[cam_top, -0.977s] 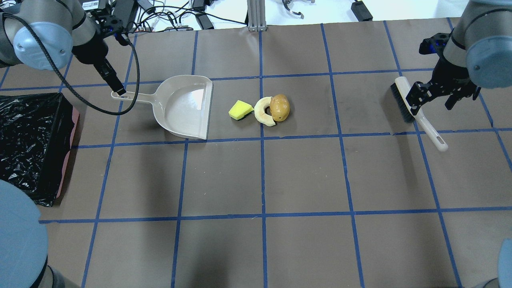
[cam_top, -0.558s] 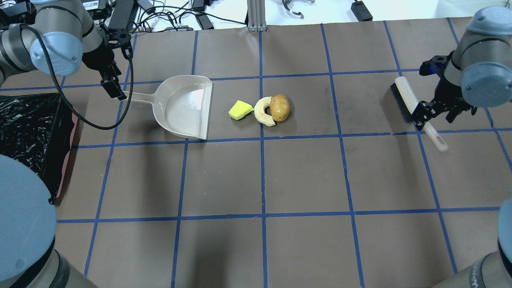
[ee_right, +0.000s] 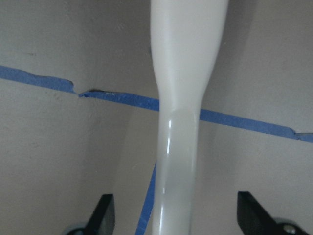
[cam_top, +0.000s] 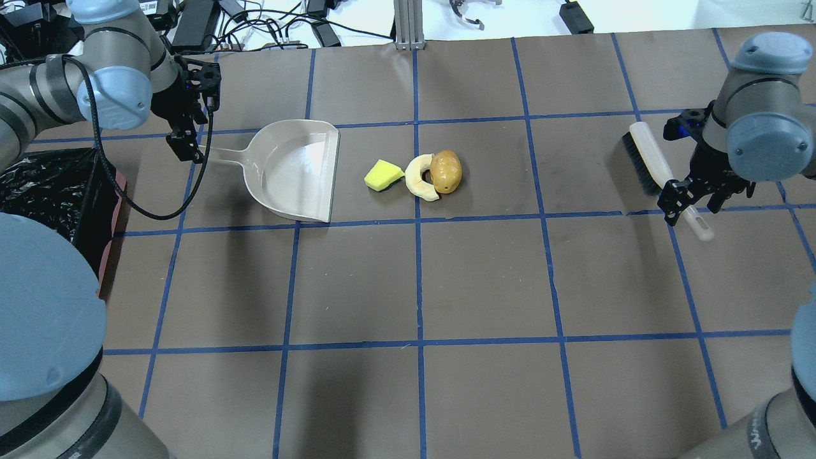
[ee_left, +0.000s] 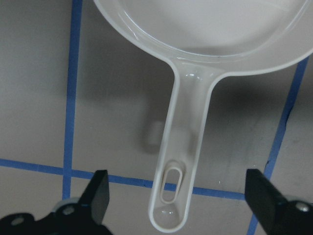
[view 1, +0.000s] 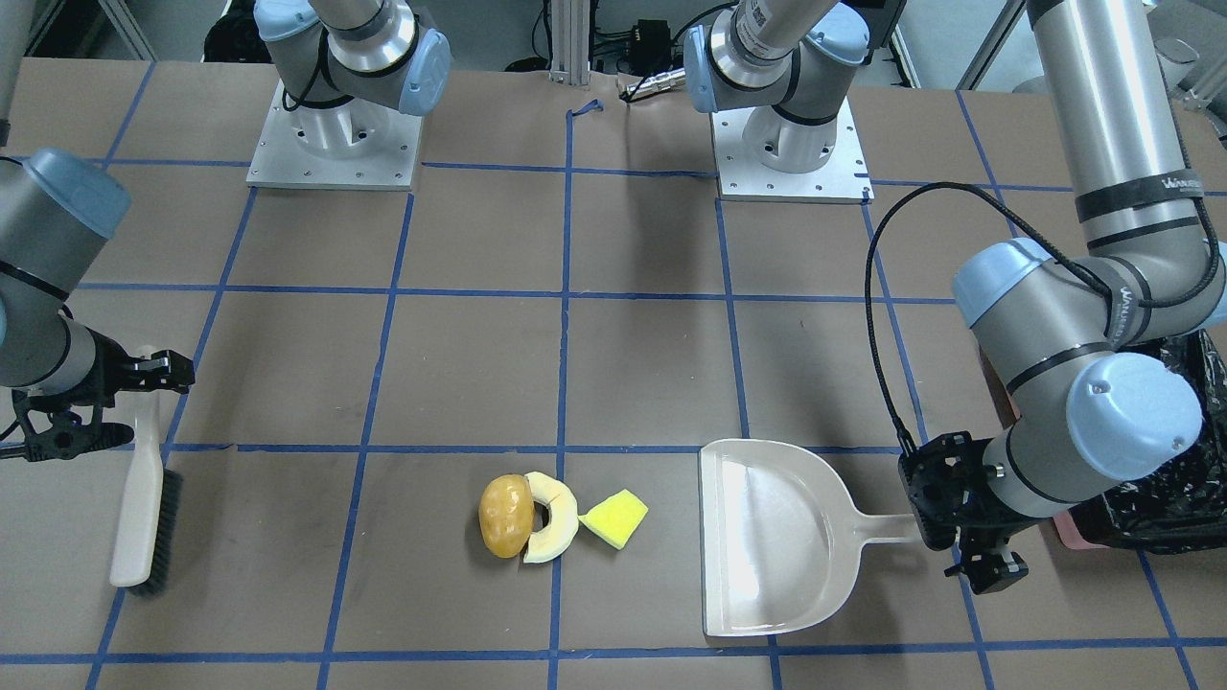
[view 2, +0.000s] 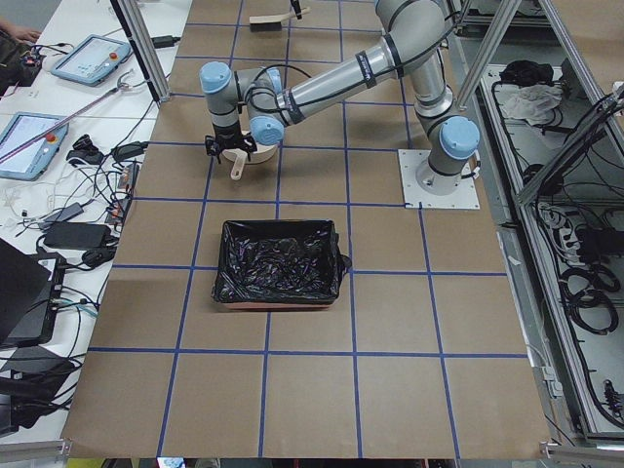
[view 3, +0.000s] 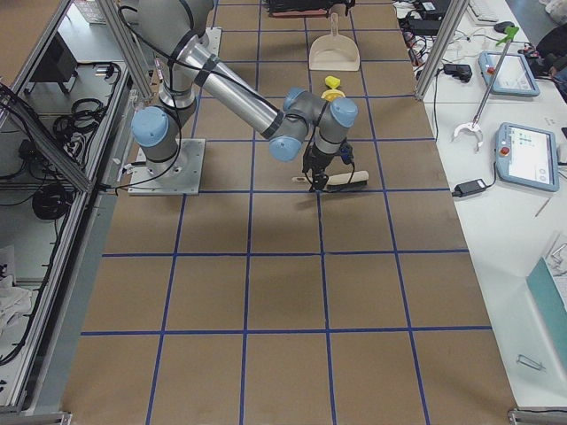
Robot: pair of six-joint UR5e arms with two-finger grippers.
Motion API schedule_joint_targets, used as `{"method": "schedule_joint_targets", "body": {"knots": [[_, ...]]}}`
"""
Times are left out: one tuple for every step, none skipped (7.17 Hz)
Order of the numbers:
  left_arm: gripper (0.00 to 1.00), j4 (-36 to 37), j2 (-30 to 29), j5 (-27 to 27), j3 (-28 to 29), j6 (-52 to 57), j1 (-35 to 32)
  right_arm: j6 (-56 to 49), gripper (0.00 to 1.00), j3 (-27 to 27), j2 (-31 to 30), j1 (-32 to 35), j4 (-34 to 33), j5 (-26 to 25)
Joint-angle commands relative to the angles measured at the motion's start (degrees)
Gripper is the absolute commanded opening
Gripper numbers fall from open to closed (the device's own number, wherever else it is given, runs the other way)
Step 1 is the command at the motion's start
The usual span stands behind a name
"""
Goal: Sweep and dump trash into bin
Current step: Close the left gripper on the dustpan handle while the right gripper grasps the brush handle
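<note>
Toward the far edge of the table point(cam_top: 484, 280), about midway between its left and right ends, the trash is lying in one tight cluster: a yellow sponge wedge point(cam_top: 382, 175), a pale curved slice point(cam_top: 417, 179) and a golden-brown potato-like lump point(cam_top: 445, 171), the lump resting against the slice and the wedge sitting just beside it. The left gripper point(ee_left: 179, 196) is hanging well apart from them, out past the beige dustpan point(cam_top: 296, 172), whose open mouth is facing the wedge. Its fingers are spreading wide on either side of the end of the dustpan's handle point(ee_left: 188, 127), touching nothing and holding nothing. Near the right edge, the right gripper point(ee_right: 177, 213) is likewise gaping wide around the handle of the brush point(cam_top: 644, 153), with clear gaps on both sides. The bin point(view 2: 278, 261) is sitting at the left edge, close to the left gripper and apart from the trash. In the overhead view the left arm's joint is covering part of it. In the front-facing view the picture's edge is cutting it off. The brush's bristles are falling outside the right wrist view. Counted: three pieces of trash, one dustpan, one brush, one bin.
</note>
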Motion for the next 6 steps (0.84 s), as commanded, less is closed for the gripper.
{"method": "schedule_joint_targets", "body": {"knots": [[0.87, -0.15, -0.69, 0.15, -0.16, 1.90, -0.48, 0.09, 0.58, 0.10, 0.02, -0.01, 0.22, -0.03], [0.87, -0.33, -0.78, 0.15, -0.43, 2.35, -0.48, 0.18, 0.38, 0.10, -0.06, -0.01, 0.31, 0.06], [0.87, -0.33, -0.96, 0.15, -0.43, 2.44, -0.40, 0.18, 0.27, 0.10, -0.06, -0.01, 0.31, 0.06], [0.88, -0.50, -1.13, 0.24, -0.43, 2.79, -0.31, 0.27, 0.19, 0.10, -0.24, -0.01, 0.31, 0.06], [0.89, -0.33, -1.22, 1.28, -0.52, 3.93, -0.13, 0.53, 0.16, 0.02, -0.33, -0.01, 0.31, 0.06], [0.89, -0.07, -1.22, 2.94, -0.52, 4.29, 0.04, 0.88, 0.16, -0.16, -0.41, -0.01, 0.31, 0.06]]}}
